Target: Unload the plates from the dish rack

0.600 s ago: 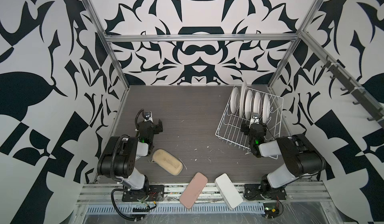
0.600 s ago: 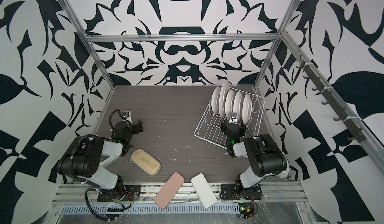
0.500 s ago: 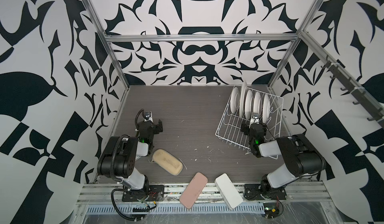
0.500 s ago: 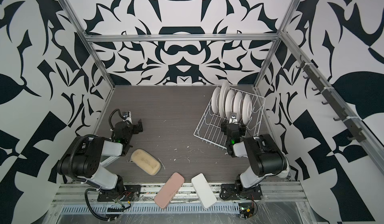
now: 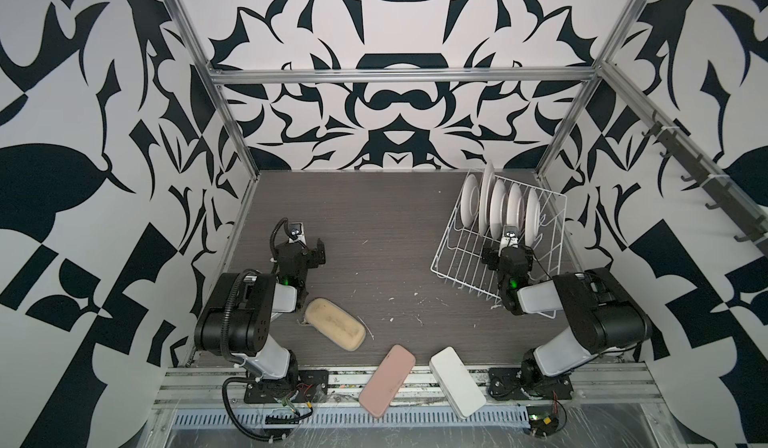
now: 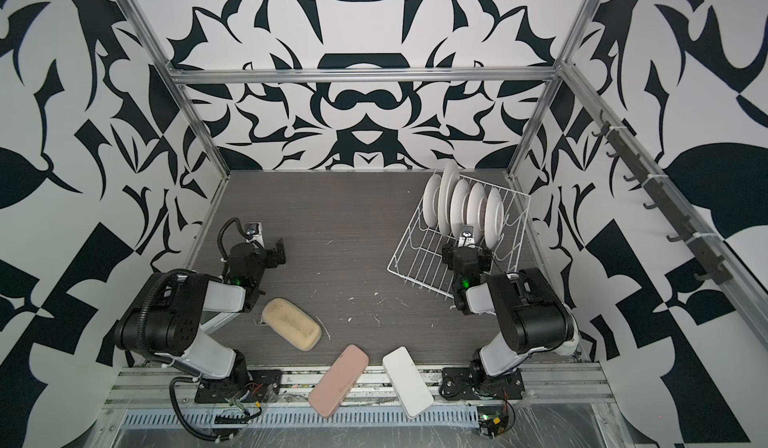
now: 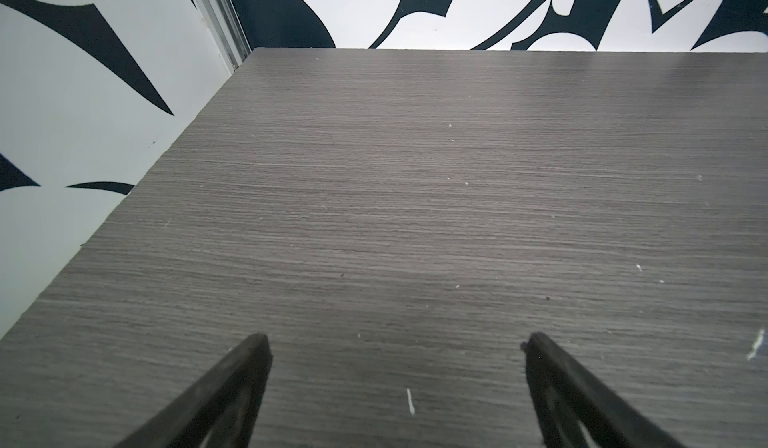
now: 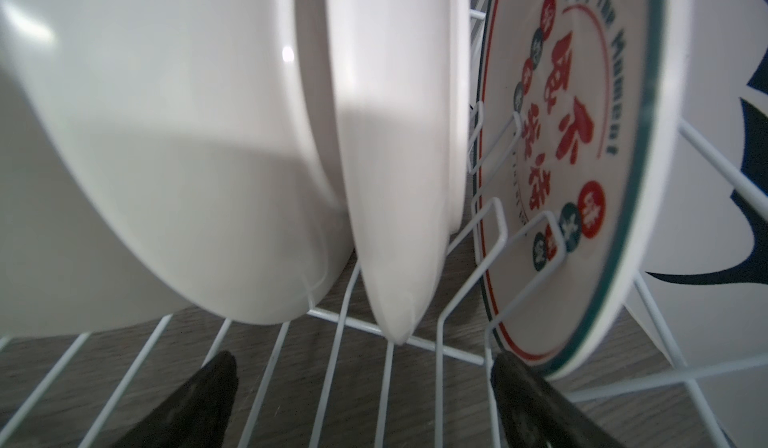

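The white wire dish rack (image 5: 457, 258) (image 6: 415, 258) stands at the back right of the table, with several plates (image 5: 496, 206) (image 6: 459, 204) upright on edge in it. My right gripper (image 5: 509, 244) (image 8: 362, 358) is open just above the rack's grid, pointing at the plates' lower edges. In the right wrist view a white-backed plate (image 8: 395, 134) stands in line with the gap between the fingers. A plate with red characters (image 8: 582, 154) has its lower rim beside one fingertip (image 8: 505, 367). My left gripper (image 5: 309, 244) (image 7: 397, 337) is open over bare table at the left, holding nothing.
A beige pad (image 5: 334, 328) lies near the left arm. A pink pad (image 5: 387, 379) and a white pad (image 5: 457, 381) lie across the table's front edge. Patterned walls close in the back and both sides. A rail of hooks (image 5: 698, 175) runs along the right wall.
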`<state>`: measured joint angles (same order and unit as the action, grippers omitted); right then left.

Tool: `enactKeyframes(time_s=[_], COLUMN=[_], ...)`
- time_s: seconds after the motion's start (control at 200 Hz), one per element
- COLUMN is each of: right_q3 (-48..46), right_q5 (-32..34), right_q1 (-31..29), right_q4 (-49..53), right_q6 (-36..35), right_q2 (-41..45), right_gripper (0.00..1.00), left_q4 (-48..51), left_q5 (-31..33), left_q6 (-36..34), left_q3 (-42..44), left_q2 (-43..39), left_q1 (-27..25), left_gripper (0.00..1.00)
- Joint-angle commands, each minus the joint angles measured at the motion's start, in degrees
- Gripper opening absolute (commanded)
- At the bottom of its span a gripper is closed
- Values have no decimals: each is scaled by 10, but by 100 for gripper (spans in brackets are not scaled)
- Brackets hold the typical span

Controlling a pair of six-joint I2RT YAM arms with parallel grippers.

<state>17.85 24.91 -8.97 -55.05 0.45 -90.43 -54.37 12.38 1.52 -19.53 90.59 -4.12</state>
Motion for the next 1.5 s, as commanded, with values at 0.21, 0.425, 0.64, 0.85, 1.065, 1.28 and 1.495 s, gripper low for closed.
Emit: enactKeyframes(time_s=[0.21, 0.425, 0.64, 0.85, 1.065, 1.28, 1.495], right_q3=[13, 14, 13, 14, 16, 30, 42], right_q5=[8, 8, 8, 4, 4, -9, -33], right_q1=[2, 1, 2, 3, 3, 1, -2], right_q4=[-13, -13, -14, -11, 14, 105, 174], right_q6=[6, 6, 6, 7, 1, 1, 4], right_q2=[5, 5, 5, 6, 32, 114, 186], right_gripper=[99, 99, 99, 100, 100, 100, 100], left_q4=[-8, -8, -7, -24, -115, -151, -101], left_q5=[-5, -5, -8, -48, 50, 54, 72], left_q6=[2, 2, 1, -13, -13, -20, -25], left_q3=[-6, -7, -6, 5, 49, 62, 45], left_q2=[-10, -10, -10, -14, -17, -9, -33], left_q1=[3, 3, 3, -1, -24, -30, -38], left_gripper=[99, 99, 99, 99, 99, 99, 99])
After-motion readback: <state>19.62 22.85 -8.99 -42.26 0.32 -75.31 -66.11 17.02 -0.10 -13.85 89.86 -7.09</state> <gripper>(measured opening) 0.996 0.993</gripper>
